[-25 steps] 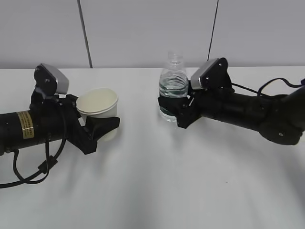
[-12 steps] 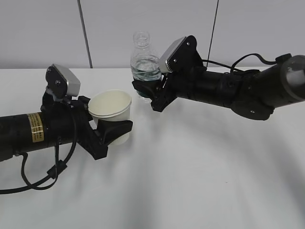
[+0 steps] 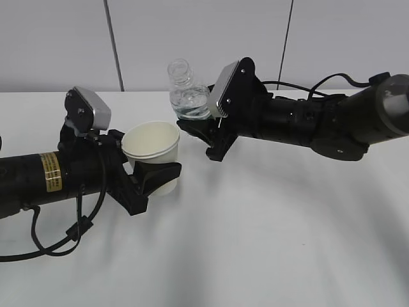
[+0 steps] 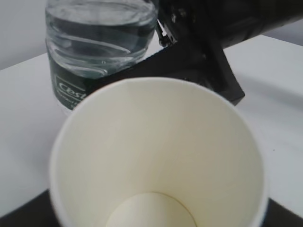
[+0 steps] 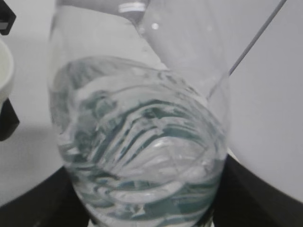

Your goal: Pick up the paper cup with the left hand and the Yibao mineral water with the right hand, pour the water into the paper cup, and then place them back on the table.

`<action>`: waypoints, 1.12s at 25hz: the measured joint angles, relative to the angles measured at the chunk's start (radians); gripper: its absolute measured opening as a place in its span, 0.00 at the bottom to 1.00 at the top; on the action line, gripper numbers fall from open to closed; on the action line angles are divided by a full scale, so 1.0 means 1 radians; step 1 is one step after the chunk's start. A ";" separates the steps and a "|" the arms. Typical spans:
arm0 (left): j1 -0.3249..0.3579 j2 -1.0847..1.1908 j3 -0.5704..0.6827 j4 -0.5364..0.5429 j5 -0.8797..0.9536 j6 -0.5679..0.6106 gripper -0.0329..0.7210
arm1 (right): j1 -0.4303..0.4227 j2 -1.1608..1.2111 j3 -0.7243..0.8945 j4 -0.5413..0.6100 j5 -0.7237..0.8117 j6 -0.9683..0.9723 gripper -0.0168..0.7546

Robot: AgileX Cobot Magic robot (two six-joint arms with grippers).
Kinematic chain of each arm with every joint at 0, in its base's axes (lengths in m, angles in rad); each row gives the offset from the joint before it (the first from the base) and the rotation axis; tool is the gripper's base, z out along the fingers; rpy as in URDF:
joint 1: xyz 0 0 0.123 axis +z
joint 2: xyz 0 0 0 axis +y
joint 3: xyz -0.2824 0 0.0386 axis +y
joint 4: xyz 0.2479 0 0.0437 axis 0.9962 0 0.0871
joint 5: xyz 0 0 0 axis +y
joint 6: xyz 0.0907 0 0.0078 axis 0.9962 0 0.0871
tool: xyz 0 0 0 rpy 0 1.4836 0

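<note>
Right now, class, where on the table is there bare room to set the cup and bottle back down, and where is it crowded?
Free: the white table in front of both arms, and its right front below the right arm. Crowded: left centre, where the paper cup in the left gripper sits close beside the tilted Yibao bottle held by the right gripper.

In the left wrist view the paper cup (image 4: 158, 156) is cut off by the bottom edge, its outer wall unseen; the Yibao mineral water (image 4: 94, 45) loses its neck past the top edge, its label lettering only partly legible; in the right wrist view the bottle's base sits hidden behind black fingers (image 5: 42, 203); the exterior view hides its label behind the right hand (image 3: 208, 131).
</note>
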 joint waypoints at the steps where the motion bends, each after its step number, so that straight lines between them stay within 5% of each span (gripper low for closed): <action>1: 0.000 0.000 0.000 0.000 0.000 -0.001 0.62 | 0.000 0.000 0.000 0.000 0.000 -0.025 0.65; 28: -0.047 0.000 0.000 -0.013 0.044 -0.015 0.62 | 0.000 0.000 0.000 0.045 0.001 -0.495 0.65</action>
